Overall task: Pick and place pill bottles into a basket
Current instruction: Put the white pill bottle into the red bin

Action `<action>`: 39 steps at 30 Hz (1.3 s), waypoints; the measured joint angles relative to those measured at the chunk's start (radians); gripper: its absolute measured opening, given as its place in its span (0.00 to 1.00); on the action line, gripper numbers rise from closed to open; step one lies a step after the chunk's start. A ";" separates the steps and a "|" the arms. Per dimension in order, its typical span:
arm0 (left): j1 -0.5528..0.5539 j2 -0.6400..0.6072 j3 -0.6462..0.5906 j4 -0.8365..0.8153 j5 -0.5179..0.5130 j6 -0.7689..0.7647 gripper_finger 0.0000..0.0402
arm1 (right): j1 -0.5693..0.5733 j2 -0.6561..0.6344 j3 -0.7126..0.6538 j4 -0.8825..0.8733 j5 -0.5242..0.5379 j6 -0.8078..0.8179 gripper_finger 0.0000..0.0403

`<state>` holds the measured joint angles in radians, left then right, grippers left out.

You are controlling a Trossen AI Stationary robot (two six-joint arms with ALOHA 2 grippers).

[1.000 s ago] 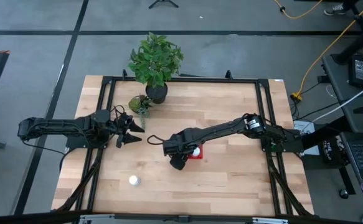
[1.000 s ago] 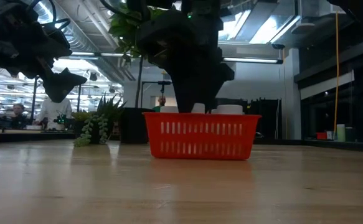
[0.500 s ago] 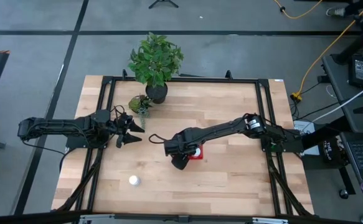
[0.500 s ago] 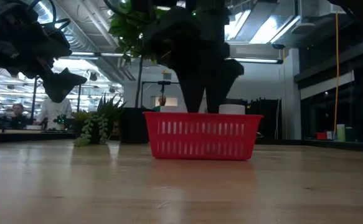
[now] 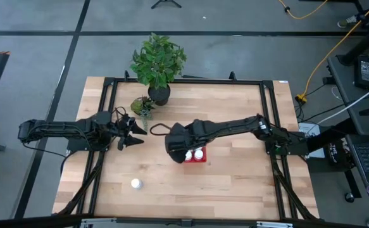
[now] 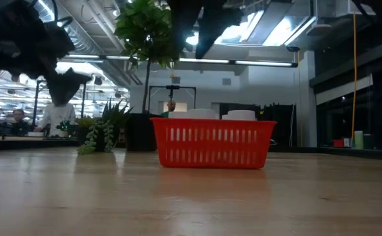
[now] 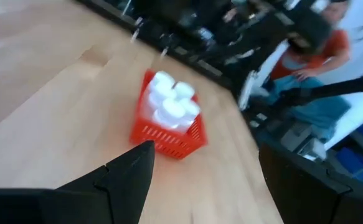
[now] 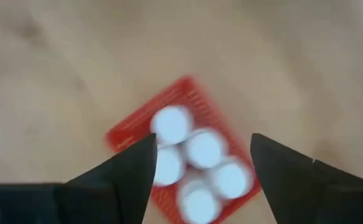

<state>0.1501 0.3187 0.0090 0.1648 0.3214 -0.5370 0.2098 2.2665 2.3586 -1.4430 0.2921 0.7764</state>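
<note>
Right end effector spread wide and empty, hanging above the red basket at mid-surface. Best to swing toward the lone pill bottle lying near-left, descend squarely and pinch across its smooth white barrel. Basket of mesh-walled square plastic; bottles inside round-capped. Left end effector spread, waiting far-left.

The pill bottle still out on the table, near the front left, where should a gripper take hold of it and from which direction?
Probably from straight above. The loose pill bottle looks to stand upright on the bare table, its round white cap facing up, with nothing beside it. Fingers could drop down either side and close on the round body just below the cap. The right gripper hangs open above the basket; the left gripper waits, open.
</note>
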 joint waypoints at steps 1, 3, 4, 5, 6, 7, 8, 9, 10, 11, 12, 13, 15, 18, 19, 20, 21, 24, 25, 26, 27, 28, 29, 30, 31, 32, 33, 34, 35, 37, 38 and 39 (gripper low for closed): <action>0.000 0.000 0.000 0.026 0.015 -0.002 0.70 | 0.006 -0.025 -0.022 0.021 0.042 -0.013 0.64; 0.000 -0.002 0.001 0.093 0.069 -0.023 0.70 | 0.023 -0.063 -0.042 0.052 0.124 -0.015 0.63; 0.000 -0.002 0.005 0.132 0.100 -0.048 0.70 | 0.031 -0.080 -0.042 0.061 0.163 -0.003 0.63; 0.000 -0.002 0.014 0.172 0.130 -0.080 0.70 | 0.041 -0.093 -0.040 0.062 0.202 0.006 0.62; 0.000 -0.003 0.025 0.202 0.160 -0.117 0.70 | 0.051 -0.098 -0.031 0.063 0.241 0.011 0.62; 0.000 -0.003 0.038 0.229 0.196 -0.156 0.70 | 0.062 -0.103 -0.021 0.070 0.283 0.015 0.61; 0.000 -0.002 0.055 0.246 0.237 -0.195 0.70 | 0.074 -0.104 -0.012 0.071 0.321 0.014 0.60; -0.001 -0.002 0.078 0.255 0.276 -0.223 0.70 | 0.085 -0.106 -0.003 0.078 0.364 0.000 0.59; -0.004 -0.002 0.110 0.255 0.313 -0.244 0.70 | 0.099 -0.121 -0.006 0.099 0.403 -0.023 0.58; -0.008 -0.002 0.143 0.258 0.347 -0.250 0.70 | 0.113 -0.141 -0.015 0.116 0.432 -0.043 0.58; -0.012 -0.002 0.178 0.258 0.368 -0.250 0.70 | 0.127 -0.156 -0.016 0.119 0.462 -0.061 0.57; -0.018 0.000 0.214 0.259 0.377 -0.237 0.70 | 0.142 -0.175 -0.016 0.118 0.492 -0.075 0.56; -0.028 0.006 0.280 0.256 0.375 -0.189 0.70 | 0.168 -0.207 -0.016 0.085 0.550 -0.079 0.55; -0.034 0.022 0.368 0.251 0.353 -0.083 0.70 | 0.193 -0.269 -0.017 -0.005 0.610 -0.075 0.52; -0.034 0.030 0.392 0.252 0.347 -0.048 0.70 | 0.201 -0.295 -0.017 -0.048 0.619 -0.072 0.52; -0.034 0.037 0.410 0.254 0.342 -0.017 0.70 | 0.207 -0.320 -0.016 -0.094 0.630 -0.065 0.51; -0.034 0.043 0.422 0.254 0.337 0.011 0.70 | 0.214 -0.348 -0.016 -0.133 0.643 -0.053 0.51; -0.034 0.067 0.437 0.242 0.301 0.058 0.70 | 0.235 -0.454 -0.084 -0.121 0.664 -0.159 0.49; -0.034 0.074 0.437 0.229 0.284 0.065 0.70 | 0.238 -0.494 -0.107 -0.122 0.664 -0.174 0.49; -0.034 0.082 0.437 0.204 0.273 0.071 0.70 | 0.239 -0.545 -0.137 -0.124 0.665 -0.175 0.48; -0.034 0.092 0.437 0.175 0.259 0.081 0.70 | 0.239 -0.601 -0.177 -0.124 0.665 -0.181 0.47; -0.034 0.102 0.437 0.137 0.241 0.092 0.70 | 0.239 -0.669 -0.228 -0.126 0.667 -0.191 0.46; -0.034 0.114 0.437 0.099 0.220 0.102 0.70 | 0.245 -0.731 -0.276 -0.130 0.668 -0.193 0.45; -0.034 0.125 0.437 0.055 0.198 0.114 0.70 | 0.254 -0.790 -0.323 -0.130 0.668 -0.176 0.44; -0.034 0.135 0.437 0.015 0.174 0.128 0.70 | 0.264 -0.862 -0.380 -0.130 0.663 -0.162 0.43; -0.034 0.148 0.437 -0.017 0.150 0.147 0.70 | 0.279 -0.927 -0.431 -0.131 0.652 -0.145 0.43; -0.034 0.161 0.437 -0.043 0.123 0.169 0.70 | 0.299 -0.989 -0.477 -0.130 0.647 -0.118 0.42; -0.036 0.174 0.437 -0.063 0.098 0.191 0.70 | 0.321 -1.050 -0.519 -0.127 0.646 -0.095 0.41; -0.040 0.188 0.437 -0.071 0.070 0.210 0.70 | 0.344 -1.103 -0.562 -0.116 0.648 -0.086 0.41; -0.049 0.218 0.437 -0.064 0.003 0.233 0.70 | 0.379 -1.193 -0.644 -0.069 0.653 -0.127 0.40; -0.053 0.229 0.437 -0.054 -0.029 0.239 0.70 | 0.390 -1.232 -0.688 -0.031 0.655 -0.178 0.40; -0.058 0.243 0.437 -0.041 -0.059 0.244 0.70 | 0.394 -1.268 -0.732 0.001 0.656 -0.235 0.40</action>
<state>0.0924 0.5617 0.4458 0.1236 0.2626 -0.2935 0.6040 0.9981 1.6268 -1.4419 0.9482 0.5418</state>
